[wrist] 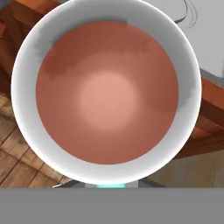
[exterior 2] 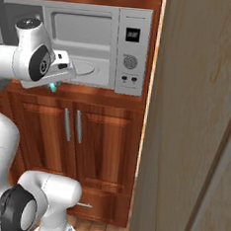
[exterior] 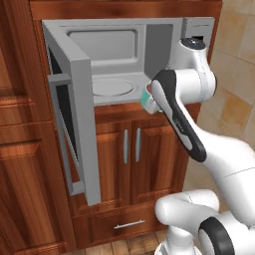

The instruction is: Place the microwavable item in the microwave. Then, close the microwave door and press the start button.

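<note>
Wood-cabinet kitchen: the mug (wrist: 107, 94) is right at the front lip of the open microwave (exterior: 124, 60). It's in my grip. Next I'd ease it onto the turntable (exterior: 113, 87).

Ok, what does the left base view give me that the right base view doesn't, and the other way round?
Left base view: the microwave door swung open to the left, its window edge-on, and a teal side of the mug beside the arm at the front lip of the cavity. Right base view: the control panel face-on, with display, dial and two buttons, plus a light wooden panel filling the right. Both: the open microwave with its bare glass turntable, and the wooden cabinet doors below.
</note>
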Controlling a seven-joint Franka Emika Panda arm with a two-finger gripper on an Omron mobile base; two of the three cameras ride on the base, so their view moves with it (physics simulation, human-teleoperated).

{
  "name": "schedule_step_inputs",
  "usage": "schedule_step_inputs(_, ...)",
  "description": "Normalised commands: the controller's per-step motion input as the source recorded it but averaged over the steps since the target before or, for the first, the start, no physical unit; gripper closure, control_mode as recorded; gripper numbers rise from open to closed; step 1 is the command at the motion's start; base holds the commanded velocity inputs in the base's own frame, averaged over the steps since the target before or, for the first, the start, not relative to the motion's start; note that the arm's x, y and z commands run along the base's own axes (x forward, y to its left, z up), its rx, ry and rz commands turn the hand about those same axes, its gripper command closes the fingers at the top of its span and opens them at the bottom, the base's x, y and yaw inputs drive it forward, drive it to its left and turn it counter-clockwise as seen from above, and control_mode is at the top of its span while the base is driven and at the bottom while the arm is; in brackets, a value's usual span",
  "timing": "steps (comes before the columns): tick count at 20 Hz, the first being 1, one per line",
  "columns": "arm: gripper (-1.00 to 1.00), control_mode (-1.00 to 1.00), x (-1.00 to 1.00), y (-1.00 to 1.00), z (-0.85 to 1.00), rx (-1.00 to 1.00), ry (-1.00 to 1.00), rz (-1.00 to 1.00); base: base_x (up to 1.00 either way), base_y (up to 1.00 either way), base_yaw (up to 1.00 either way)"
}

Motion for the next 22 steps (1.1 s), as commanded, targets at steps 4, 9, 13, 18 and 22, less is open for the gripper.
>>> schedule_step_inputs(4,1.00,-1.00,0.93,0.28,0.03,0.00,0.00,0.00,0.00,0.00,0.00)
schedule_step_inputs(9,1.00,-1.00,0.99,0.25,0.00,0.00,0.01,0.00,0.00,0.00,0.00)
schedule_step_inputs(13,1.00,-1.00,0.91,0.18,0.00,0.00,0.00,0.00,0.00,0.00,0.00)
schedule_step_inputs(18,1.00,-1.00,0.89,0.17,-0.08,0.00,0.02,0.00,0.00,0.00,0.00)
schedule_step_inputs(22,1.00,-1.00,0.79,0.24,-0.30,0.00,0.10,0.00,0.00,0.00,0.00)
